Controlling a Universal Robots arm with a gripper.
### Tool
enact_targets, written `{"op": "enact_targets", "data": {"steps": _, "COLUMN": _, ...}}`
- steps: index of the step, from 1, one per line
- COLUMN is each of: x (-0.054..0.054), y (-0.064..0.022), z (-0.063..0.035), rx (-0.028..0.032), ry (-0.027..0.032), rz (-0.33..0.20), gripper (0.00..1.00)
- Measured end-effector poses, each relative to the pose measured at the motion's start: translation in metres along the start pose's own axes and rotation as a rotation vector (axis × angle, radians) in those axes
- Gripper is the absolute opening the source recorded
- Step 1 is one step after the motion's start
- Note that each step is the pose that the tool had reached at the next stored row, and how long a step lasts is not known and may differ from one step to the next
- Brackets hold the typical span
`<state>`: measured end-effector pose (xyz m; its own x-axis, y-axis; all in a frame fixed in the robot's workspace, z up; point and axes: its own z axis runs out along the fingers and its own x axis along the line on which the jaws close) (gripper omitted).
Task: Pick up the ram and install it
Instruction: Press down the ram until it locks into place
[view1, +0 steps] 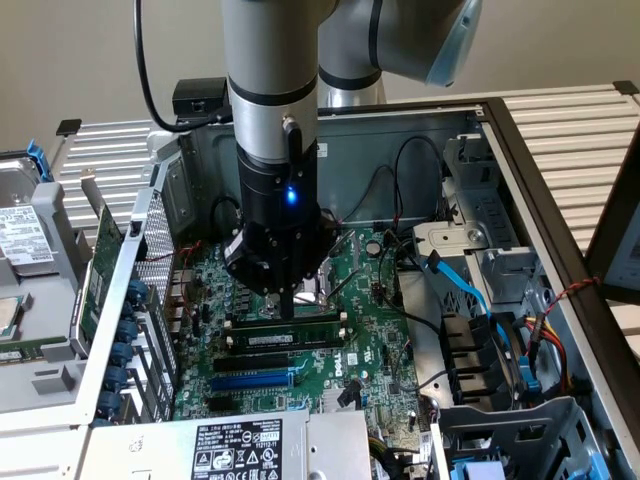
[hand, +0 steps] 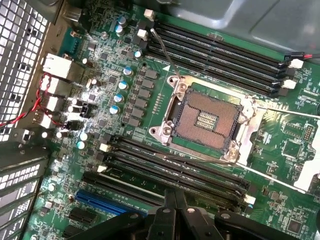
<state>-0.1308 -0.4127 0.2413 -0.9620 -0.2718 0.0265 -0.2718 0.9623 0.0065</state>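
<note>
The ram (view1: 300, 335), a long narrow stick with a white label, stands on edge in a black memory slot on the green motherboard (view1: 370, 330) inside the open PC case. My gripper (view1: 287, 310) points straight down with its fingers shut together, the tips resting on the ram's top edge near its middle. In the wrist view the shut fingers (hand: 169, 202) hang over the row of memory slots (hand: 175, 167) below the CPU socket (hand: 205, 120). There the ram shows as a thin pale edge (hand: 135, 181) running under the fingertips.
A blue expansion slot (view1: 250, 380) lies just in front of the memory slots. A green expansion card (view1: 100, 260) stands outside the case wall on the exterior view's left, beside a hard drive (view1: 25, 240). Blue and black cables (view1: 460, 290) and drive bays crowd the right side.
</note>
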Motion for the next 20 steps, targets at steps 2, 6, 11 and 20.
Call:
{"op": "enact_targets", "data": {"steps": 2, "x": 0.0000, "y": 0.0000, "z": 0.0000, "rx": -0.0004, "ry": -0.0002, "rz": 0.024, "gripper": 0.11}}
{"op": "enact_targets", "data": {"steps": 6, "x": 0.0000, "y": -0.0001, "z": 0.0000, "rx": 0.0019, "ry": 0.0004, "rz": 0.068, "gripper": 0.11}}
{"op": "enact_targets", "data": {"steps": 11, "x": 0.0000, "y": 0.0000, "z": 0.0000, "rx": 0.0060, "ry": 0.0014, "rz": 0.121, "gripper": 0.11}}
{"op": "enact_targets", "data": {"steps": 20, "x": 0.0000, "y": 0.0000, "z": 0.0000, "rx": 0.0226, "ry": 0.0034, "rz": 0.209, "gripper": 0.11}}
